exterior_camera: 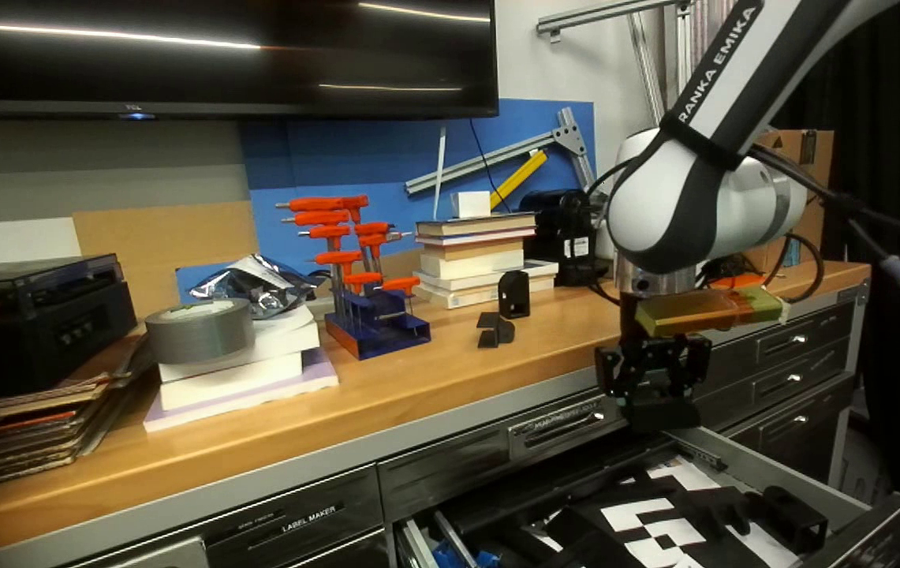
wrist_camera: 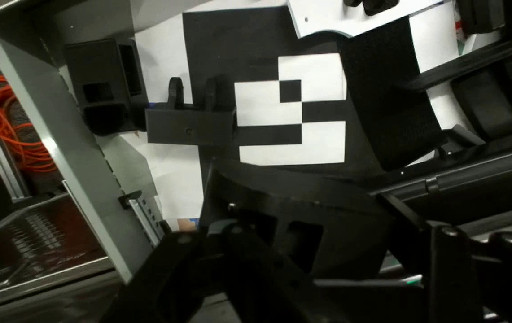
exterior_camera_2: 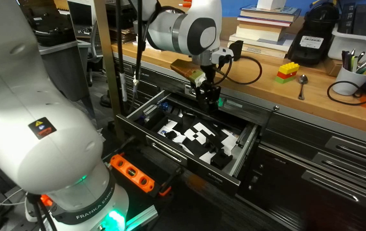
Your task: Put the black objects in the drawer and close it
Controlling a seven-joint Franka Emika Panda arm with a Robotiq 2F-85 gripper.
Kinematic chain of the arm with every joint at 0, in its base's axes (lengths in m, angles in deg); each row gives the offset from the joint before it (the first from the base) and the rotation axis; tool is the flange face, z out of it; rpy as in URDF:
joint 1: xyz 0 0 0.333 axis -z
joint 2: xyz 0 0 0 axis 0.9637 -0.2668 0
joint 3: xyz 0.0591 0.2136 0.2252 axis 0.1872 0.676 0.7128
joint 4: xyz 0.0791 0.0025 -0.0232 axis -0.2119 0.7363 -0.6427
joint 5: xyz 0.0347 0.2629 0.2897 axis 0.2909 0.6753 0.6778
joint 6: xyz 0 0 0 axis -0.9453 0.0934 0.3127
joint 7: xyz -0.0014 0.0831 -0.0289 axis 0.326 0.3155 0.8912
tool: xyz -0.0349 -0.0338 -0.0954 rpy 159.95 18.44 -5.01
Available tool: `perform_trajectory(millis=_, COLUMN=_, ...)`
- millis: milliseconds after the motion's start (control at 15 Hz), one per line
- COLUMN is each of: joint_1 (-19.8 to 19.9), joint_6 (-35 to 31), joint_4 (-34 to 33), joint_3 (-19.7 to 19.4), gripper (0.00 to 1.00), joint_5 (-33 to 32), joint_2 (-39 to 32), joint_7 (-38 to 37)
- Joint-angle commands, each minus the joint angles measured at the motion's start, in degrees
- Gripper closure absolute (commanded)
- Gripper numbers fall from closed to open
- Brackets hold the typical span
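Letting go too high is our first worry: the gripper (exterior_camera: 659, 388) is clamped on a slotted black piece (wrist_camera: 300, 208), which hangs over the rear part of the pulled-out drawer (exterior_camera_2: 202, 171), near the cabinet front (exterior_camera_2: 253, 114), and from a height it could bounce or settle on edge. If we come down too far back, it could knock that cabinet front instead. A holed black block (wrist_camera: 94, 63) and, just beside it, a black bracket (wrist_camera: 170, 125) already lie in the drawer; setting the held piece on top of either could, we suspect, leave a pile tall enough to jam when the drawer is pushed home. The checkered sheet (wrist_camera: 260, 105) under part of the bracket, if loose, might also drag or ruck up should we brush along it. Closing too early is another risk: an upright black piece (exterior_camera: 514, 295) and a lower black piece (exterior_camera: 494, 330) stand on the surface (exterior_camera: 450, 367), beside one another, so two more trips seem due. And if we shove before the gripper has cleared the drawer, we could pinch it; its clearance we cannot judge.
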Motion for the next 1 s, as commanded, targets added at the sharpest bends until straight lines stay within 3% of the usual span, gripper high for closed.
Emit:
perform_trajectory(millis=0, joint_1=0.3, joint_6=-9.3, joint_4=4.4, joint_3=0.1, gripper=0.58, joint_5=3.0, joint_2=-1.3, joint_7=1.4)
perform_trajectory(millis=267, joint_1=0.3, joint_6=-15.8, joint_4=4.0, joint_3=2.1, gripper=0.58, joint_5=15.4, joint_2=-6.9, joint_7=11.9)
perform_trajectory(millis=600, joint_1=4.0, joint_6=-15.0, joint_4=0.4, joint_3=10.2, gripper=0.58, joint_5=37.4, joint_2=-11.7, joint_7=31.7)
perform_trajectory(millis=733, joint_1=4.6, joint_6=-13.3, joint_4=-0.6, joint_3=11.3, gripper=0.58, joint_5=40.4, joint_2=-12.7, joint_7=35.3)
perform_trajectory(millis=933, joint_1=3.9, joint_6=-11.4, joint_4=-0.5, joint_3=10.3, gripper=0.58, joint_5=38.2, joint_2=-13.1, joint_7=34.9)
